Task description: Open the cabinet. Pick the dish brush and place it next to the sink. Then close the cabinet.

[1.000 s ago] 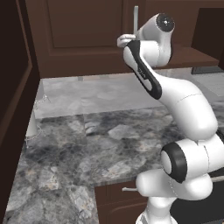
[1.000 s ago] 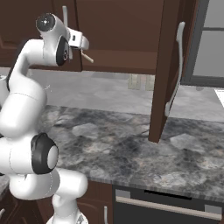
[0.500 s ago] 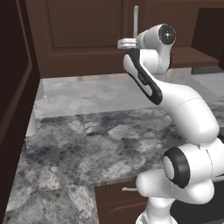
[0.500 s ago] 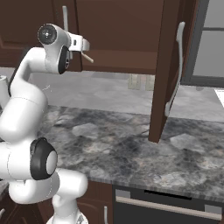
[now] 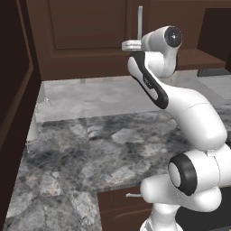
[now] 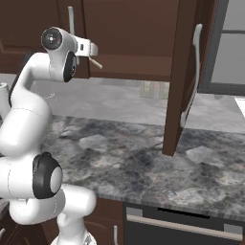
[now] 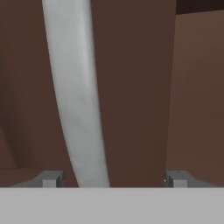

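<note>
a white arm reaches up to the dark brown wooden cabinet [image 5: 85,36] at the top of the left base view, its gripper [image 7: 111,178] raised to the closed left door's long silver bar handle [image 7: 76,96]. in the hand view the smooth, gently curved pale bar runs from the top left of the frame down to the bottom centre, passing between the two small grey fingertips [image 7: 52,178], which stand wide apart on either side without touching it, so the pincer is wide and holds nothing. the flat panelled wood behind the bar is matte brown. in the right base view the cabinet's right door [image 6: 179,72] hangs open, edge-on at the centre right of the frame, with its own curved silver handle [image 6: 191,79] facing right; what lies inside the cabinet cannot be made out from these angles. below, a mottled grey stone counter [image 5: 99,153] spreads across the middle of both base views, glossy and veined. a thin chrome faucet [image 5: 43,103] shows at the left edge of the left base view. at the lower right of the right base view sits a black dishwasher front [image 6: 182,225] with a wide pale bar.
</note>
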Available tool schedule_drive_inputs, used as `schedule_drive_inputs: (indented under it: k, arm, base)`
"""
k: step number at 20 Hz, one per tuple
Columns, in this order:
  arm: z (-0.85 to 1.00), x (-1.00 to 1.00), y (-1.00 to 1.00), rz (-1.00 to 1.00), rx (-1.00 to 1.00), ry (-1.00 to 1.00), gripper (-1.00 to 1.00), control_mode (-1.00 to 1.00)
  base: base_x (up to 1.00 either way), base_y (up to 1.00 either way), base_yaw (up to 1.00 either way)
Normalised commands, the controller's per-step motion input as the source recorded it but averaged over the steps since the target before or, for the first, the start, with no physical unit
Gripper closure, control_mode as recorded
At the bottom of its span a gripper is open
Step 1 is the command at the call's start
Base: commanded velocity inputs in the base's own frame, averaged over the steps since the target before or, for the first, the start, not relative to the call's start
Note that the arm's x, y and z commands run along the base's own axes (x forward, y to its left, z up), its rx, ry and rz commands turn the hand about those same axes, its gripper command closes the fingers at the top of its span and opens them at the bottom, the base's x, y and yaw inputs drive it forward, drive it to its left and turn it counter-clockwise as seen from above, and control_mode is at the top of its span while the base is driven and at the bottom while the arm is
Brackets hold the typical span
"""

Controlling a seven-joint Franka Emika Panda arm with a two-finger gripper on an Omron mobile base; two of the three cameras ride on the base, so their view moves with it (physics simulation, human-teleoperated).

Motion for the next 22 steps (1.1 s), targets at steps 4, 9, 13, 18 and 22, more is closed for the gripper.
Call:
schedule_drive_inputs:
  k: [4, 9, 13, 18, 22]
  arm:
    - [0.00, 0.00, 0.10, 0.00, 0.00, 0.00, 1.00, -1.00]
    - [0.00, 0.00, 0.35, 0.00, 0.00, 0.00, 1.00, -1.00]
    - [0.00, 0.00, 0.47, 0.00, 0.00, 0.00, 1.00, -1.00]
    - [0.00, -0.01, 0.52, 0.00, 0.00, 0.00, 1.00, -1.00]
    - [0.00, -0.33, 0.56, 0.00, 0.01, -0.08, 1.00, -1.00]
  base:
    - [0.00, 0.00, 0.00]
    - [0.00, 0.00, 0.00]
    - [0.00, 0.00, 0.00]
    - [0.00, 0.00, 0.00]
    - [0.00, 0.00, 0.00]
